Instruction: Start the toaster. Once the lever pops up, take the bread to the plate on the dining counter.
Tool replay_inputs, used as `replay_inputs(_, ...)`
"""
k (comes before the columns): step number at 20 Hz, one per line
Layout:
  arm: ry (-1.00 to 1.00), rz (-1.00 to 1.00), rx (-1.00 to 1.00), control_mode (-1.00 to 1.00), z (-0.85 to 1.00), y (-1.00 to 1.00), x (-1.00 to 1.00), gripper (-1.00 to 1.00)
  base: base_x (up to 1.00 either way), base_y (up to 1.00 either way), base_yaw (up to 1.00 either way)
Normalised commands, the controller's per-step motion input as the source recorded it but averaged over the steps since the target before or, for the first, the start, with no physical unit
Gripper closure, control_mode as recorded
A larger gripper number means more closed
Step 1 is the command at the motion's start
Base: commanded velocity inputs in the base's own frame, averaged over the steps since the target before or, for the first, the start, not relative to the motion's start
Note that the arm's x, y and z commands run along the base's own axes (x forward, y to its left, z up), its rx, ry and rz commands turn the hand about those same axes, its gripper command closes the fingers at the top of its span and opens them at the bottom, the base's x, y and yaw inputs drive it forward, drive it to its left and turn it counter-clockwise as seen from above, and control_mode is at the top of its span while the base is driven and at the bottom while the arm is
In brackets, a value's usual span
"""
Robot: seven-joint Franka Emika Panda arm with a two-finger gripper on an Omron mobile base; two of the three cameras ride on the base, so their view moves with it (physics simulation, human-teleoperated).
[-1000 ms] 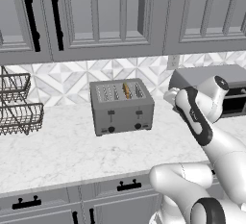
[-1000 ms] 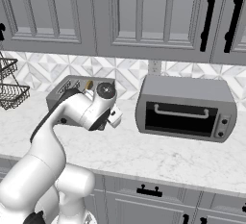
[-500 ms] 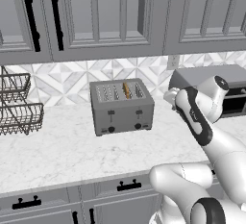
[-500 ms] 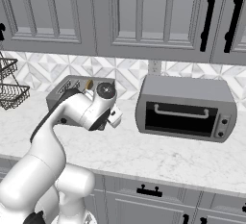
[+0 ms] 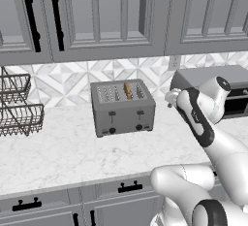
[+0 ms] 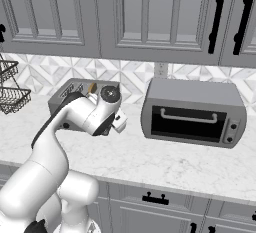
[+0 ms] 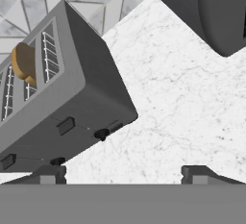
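No readable text, label or number on any surface.

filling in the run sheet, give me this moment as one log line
claw: open, empty | bread: in toaster slot | levers: up | counter

Grey toaster (image 5: pixel 123 108) on countertop, bread (image 5: pixel 128 90) upright in slot

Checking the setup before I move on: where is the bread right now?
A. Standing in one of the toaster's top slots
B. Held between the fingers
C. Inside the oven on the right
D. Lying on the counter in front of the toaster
A: the bread pokes up out of a top slot of the toaster, seen in both the left base and hand views.
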Motion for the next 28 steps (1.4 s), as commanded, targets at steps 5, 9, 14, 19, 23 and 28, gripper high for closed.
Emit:
replay_inputs(5, 0.0, 0.0, 0.0, -1.0, 0.0, 0.0, 0.0, -1.0, 0.0, 0.0, 0.0)
replay_inputs(9, 0.0, 0.0, 0.0, -1.0, 0.0, 0.0, 0.0, -1.0, 0.0, 0.0, 0.0)
replay_inputs(14, 0.0, 0.0, 0.0, -1.0, 0.0, 0.0, 0.0, -1.0, 0.0, 0.0, 0.0)
replay_inputs(19, 0.0, 0.0, 0.0, -1.0, 0.0, 0.0, 0.0, -1.0, 0.0, 0.0, 0.0)
replay_inputs(23, -0.04, 0.0, -0.02, -1.0, 0.0, 0.11, 0.0, -1.0, 0.0, 0.0, 0.0)
replay_inputs(28, -0.19, 0.0, -0.26, -1.0, 0.0, 0.27, -0.01, -1.0, 0.0, 0.0, 0.0)
